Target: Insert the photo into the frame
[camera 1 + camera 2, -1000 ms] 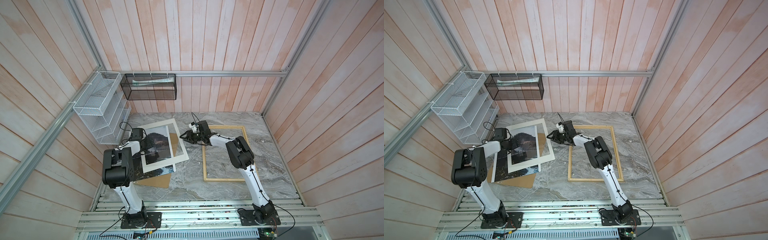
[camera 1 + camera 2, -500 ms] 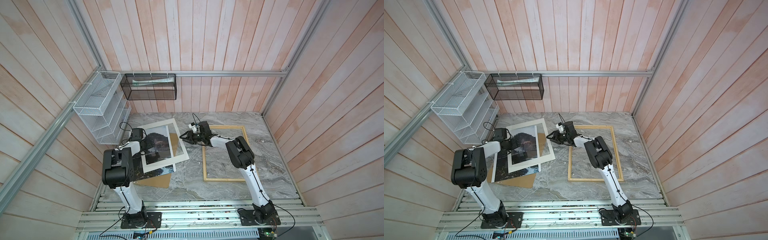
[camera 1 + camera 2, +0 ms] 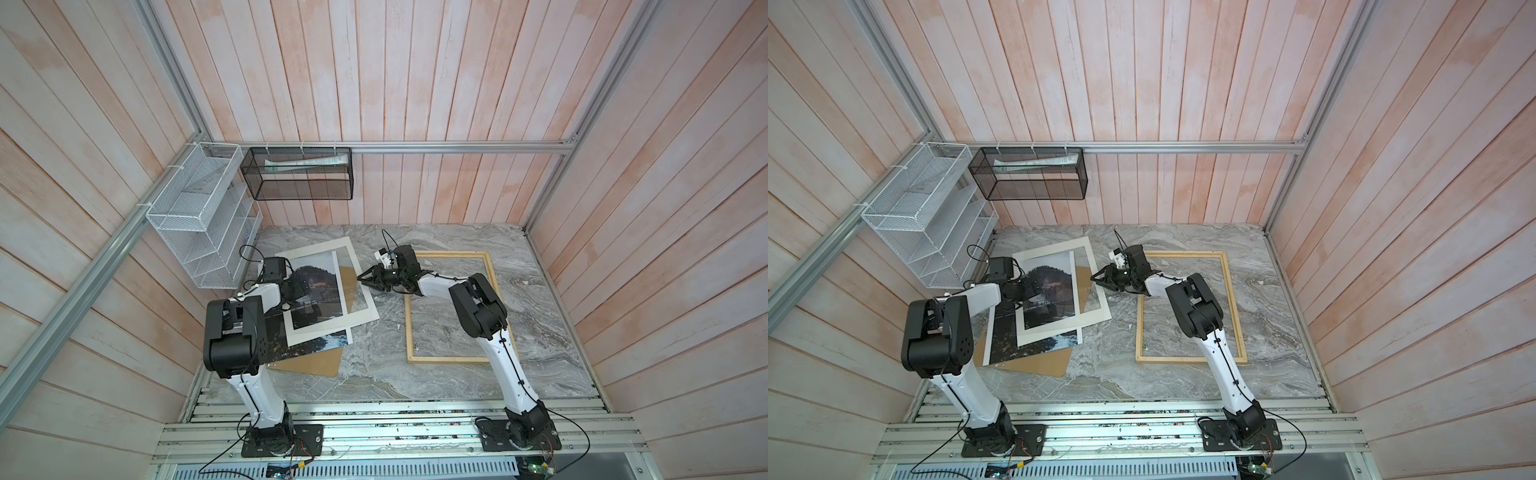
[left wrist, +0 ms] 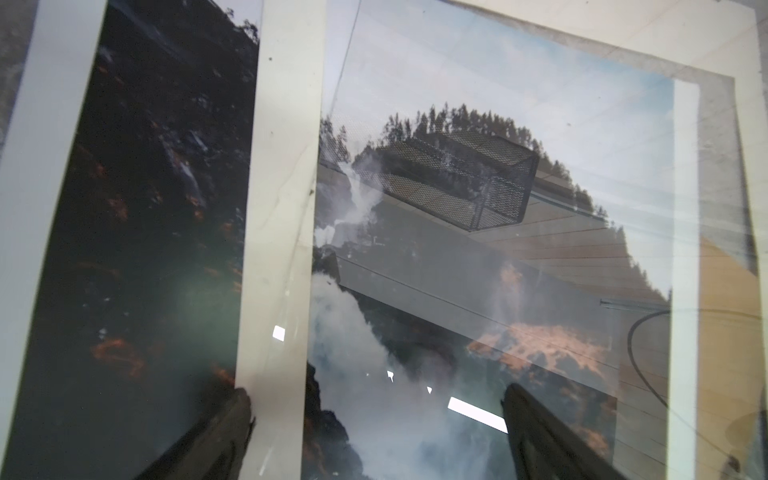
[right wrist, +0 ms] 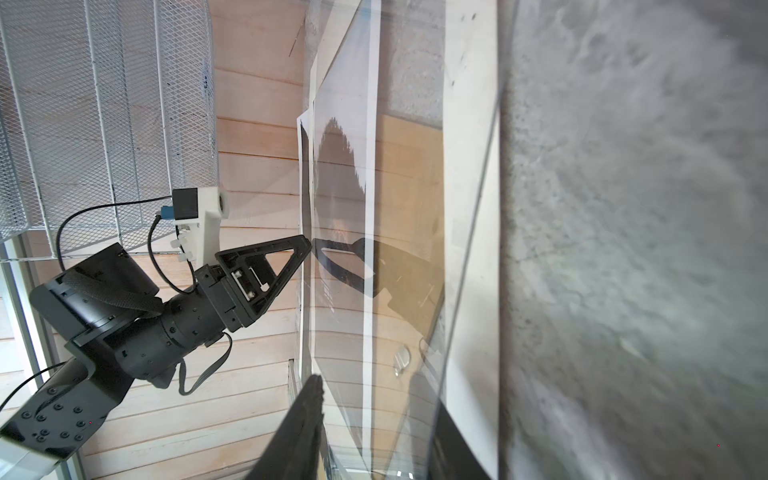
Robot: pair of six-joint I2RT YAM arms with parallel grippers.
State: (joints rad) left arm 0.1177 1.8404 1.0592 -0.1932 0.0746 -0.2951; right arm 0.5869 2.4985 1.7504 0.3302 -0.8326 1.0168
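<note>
Two robot arms worked over a grey marble table (image 3: 415, 382). On it lay one photo (image 3: 322, 347), one frame (image 3: 449, 358), one white mat (image 3: 332, 330), one brown backing board (image 3: 316, 365) and one clear sheet (image 5: 399, 291). Two wire baskets hung on the walls, one white (image 3: 195, 216) and one black (image 3: 299, 178).

The photo was a large print with a thin white edge, showing dark forested hills, pale sky and white falling water. It lay flat in the pile on the left side of the table, on the backing board and partly under the mat. Its long axis ran roughly front to back, slightly skewed, with the sky end toward the back wall.

The frame, thin pale wood, lay flat and empty to the right of the pile, long axis also front to back.

The left gripper (image 4: 376, 397) was spread wide over the photo and sheet. The right gripper (image 3: 362, 279) straddled the right edge of the pile; whether it gripped could not be told.
</note>
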